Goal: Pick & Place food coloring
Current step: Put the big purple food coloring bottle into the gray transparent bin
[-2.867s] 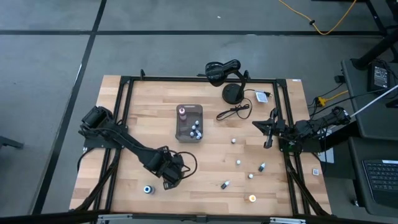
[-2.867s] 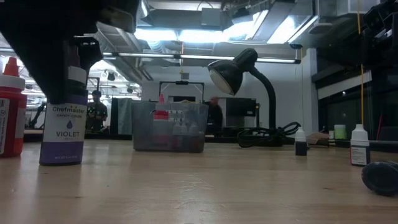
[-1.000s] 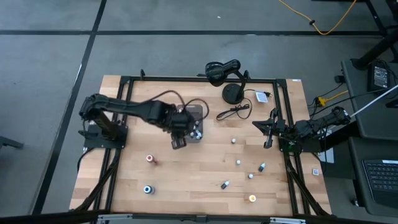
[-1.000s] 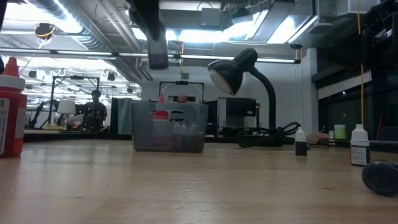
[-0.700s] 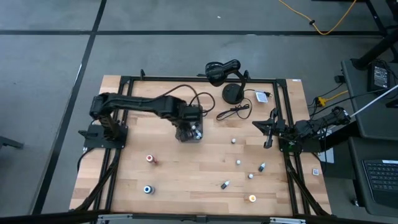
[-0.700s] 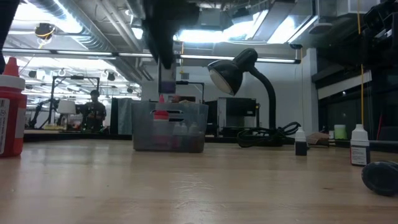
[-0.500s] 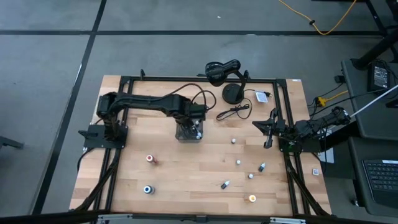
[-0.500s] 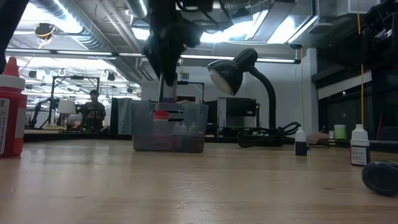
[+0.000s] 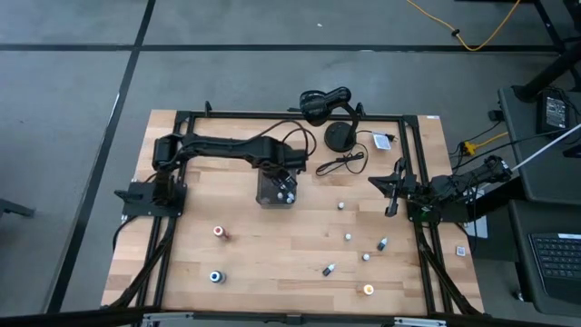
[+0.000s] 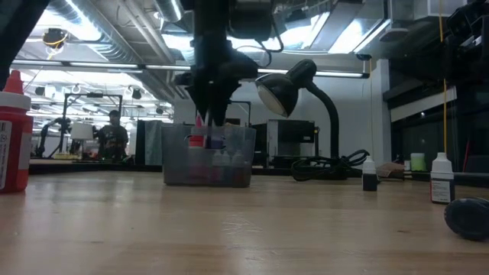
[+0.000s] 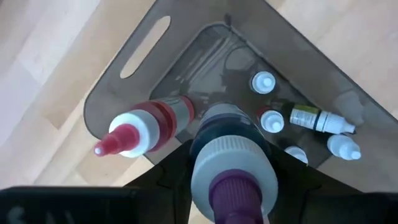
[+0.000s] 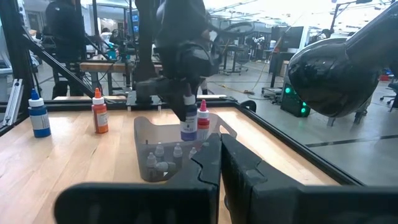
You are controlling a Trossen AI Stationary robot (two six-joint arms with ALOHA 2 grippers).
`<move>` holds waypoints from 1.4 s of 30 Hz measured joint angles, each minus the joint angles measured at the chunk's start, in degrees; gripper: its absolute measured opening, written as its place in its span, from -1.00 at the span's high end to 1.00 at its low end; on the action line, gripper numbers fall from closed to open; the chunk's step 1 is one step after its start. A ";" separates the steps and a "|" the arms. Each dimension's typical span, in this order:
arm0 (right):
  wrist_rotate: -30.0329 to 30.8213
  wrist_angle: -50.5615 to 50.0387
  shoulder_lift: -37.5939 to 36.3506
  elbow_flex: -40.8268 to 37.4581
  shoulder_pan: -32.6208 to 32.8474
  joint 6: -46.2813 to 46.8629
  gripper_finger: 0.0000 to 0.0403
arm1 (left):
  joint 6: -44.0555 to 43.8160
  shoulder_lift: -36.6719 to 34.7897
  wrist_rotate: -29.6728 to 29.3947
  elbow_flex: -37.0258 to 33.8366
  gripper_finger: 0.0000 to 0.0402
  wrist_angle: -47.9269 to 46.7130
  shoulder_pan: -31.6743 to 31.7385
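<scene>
My left gripper (image 9: 277, 175) reaches down into the gray tray (image 9: 266, 199) and is shut on a violet food coloring bottle (image 11: 231, 167) with a white cap. A red-capped bottle (image 11: 138, 127) and several tiny dropper bottles (image 11: 271, 121) stand or lie in the tray. Other small bottles rest loose on the table: a red one (image 9: 220, 232), a blue one (image 9: 215, 276), an orange one (image 9: 369, 290) and several on the right (image 9: 348, 237). My right gripper (image 9: 392, 193) waits shut near the table's right edge. My left gripper pinches the violet bottle between its two fingers (image 11: 169, 169), which lie on opposite sides of the dark body (image 11: 225, 126) below the cap. The fingers come from above, pointing down. The bottle is upright with its lower part (image 12: 188, 132) inside the tray; whether it rests on the floor is hidden.
A black desk lamp (image 9: 325, 104) with a round base (image 9: 340, 136) and cable (image 9: 340, 163) stands at the far edge, just right of the tray. A black frame rail (image 9: 290, 115) runs round the table. Bare wood lies between the tray and the loose bottles.
My left gripper has carried the violet bottle from beside the tray's near left corner toward the far edge, over the tray, then down. The bottle, first held low outside the tray, now sits with its lower part inside it, next to the red-capped bottle.
</scene>
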 joint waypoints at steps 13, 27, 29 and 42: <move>0.00 -0.02 0.00 0.02 0.00 0.00 0.93 | -4.91 -0.39 -0.16 -7.17 0.30 4.22 0.47; 0.00 0.00 0.00 0.01 0.00 0.00 0.93 | -5.96 -0.41 -0.16 -8.48 0.30 5.81 0.94; 0.00 -0.01 0.00 0.01 0.00 0.01 0.93 | -6.42 -0.45 -0.04 -8.89 0.30 5.99 0.87; 0.00 -0.02 0.00 0.02 0.00 0.00 0.93 | -7.45 -0.63 -0.21 -11.64 0.23 6.64 0.87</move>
